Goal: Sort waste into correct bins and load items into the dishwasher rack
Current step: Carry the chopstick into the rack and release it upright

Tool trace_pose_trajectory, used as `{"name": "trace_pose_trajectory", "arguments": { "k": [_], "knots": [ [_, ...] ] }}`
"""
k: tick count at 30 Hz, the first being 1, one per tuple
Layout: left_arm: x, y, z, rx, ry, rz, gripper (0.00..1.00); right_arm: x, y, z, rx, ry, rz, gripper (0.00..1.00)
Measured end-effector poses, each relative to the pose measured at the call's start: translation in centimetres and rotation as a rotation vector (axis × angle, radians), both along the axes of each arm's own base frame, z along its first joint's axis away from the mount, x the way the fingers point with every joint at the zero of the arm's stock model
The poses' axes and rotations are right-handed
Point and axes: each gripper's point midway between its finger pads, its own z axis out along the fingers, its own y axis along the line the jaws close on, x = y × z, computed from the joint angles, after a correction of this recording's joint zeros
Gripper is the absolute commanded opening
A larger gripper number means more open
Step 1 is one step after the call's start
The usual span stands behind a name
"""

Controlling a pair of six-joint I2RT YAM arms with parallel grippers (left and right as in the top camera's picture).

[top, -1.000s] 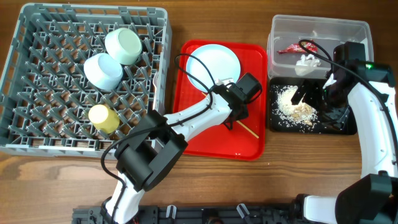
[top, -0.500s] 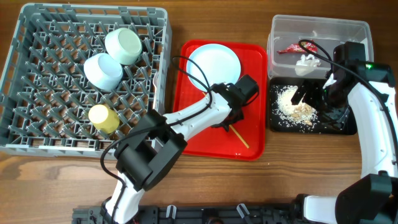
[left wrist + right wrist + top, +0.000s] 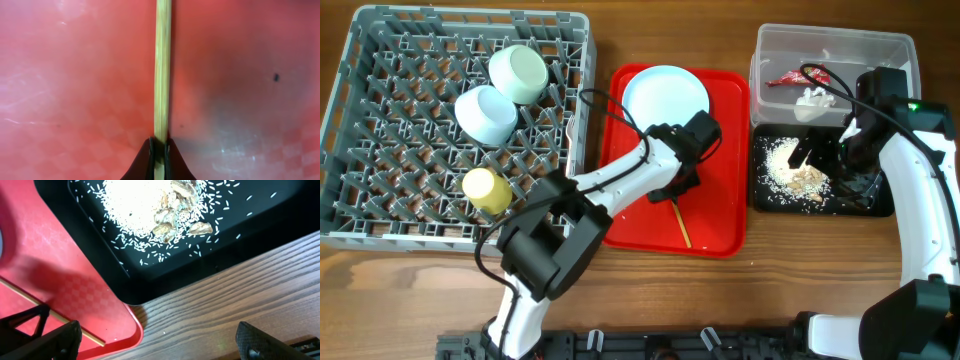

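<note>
On the red tray (image 3: 720, 235), the left gripper (image 3: 159, 150) pinches the middle of the chopstick (image 3: 162, 70), whose length runs toward the tray's near edge. Beyond lies the plate (image 3: 665, 95). The rack (image 3: 380, 200), likely the next stop, sits left of the tray. Right of the tray, the right gripper (image 3: 157, 339) hangs spread wide and empty.

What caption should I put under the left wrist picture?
Left gripper pinching a wooden chopstick over the red tray.
</note>
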Motion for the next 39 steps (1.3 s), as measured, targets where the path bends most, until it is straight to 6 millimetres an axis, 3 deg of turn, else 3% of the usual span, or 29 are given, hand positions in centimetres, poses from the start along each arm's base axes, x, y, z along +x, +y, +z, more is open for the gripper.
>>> {"name": "trace_pose_trajectory", "arguments": {
  "k": [5, 7, 10, 14, 19, 26, 39],
  "knots": [
    [0.7, 2.3, 0.6, 0.016, 0.015, 0.056, 0.04, 0.0, 0.0, 0.0, 0.0, 0.0, 0.0, 1.0],
    [1.5, 3.2, 1.8, 0.003, -0.004, 0.084, 0.04, 0.0, 0.0, 0.0, 0.0, 0.0, 0.003, 1.0],
    [3.2, 4.3, 5.0, -0.047, -0.075, 0.123, 0.04, 0.0, 0.0, 0.0, 0.0, 0.0, 0.004, 1.0],
    [5.9, 5.9, 11.0, -0.133, -0.23, 0.112, 0.04, 0.0, 0.0, 0.0, 0.0, 0.0, 0.004, 1.0],
    [8.3, 10.9, 16.2, -0.119, -0.378, 0.059, 0.04, 0.0, 0.0, 0.0, -0.001, -0.001, 0.007, 1.0],
    [9.2, 16.3, 16.1, 0.01, -0.372, -0.189, 0.04, 0.0, 0.0, 0.0, -0.001, -0.001, 0.007, 1.0],
    [9.9, 19.3, 15.8, 0.029, -0.37, -0.4, 0.04, 0.0, 0.0, 0.0, -0.001, -0.001, 0.007, 1.0]
  ]
}}
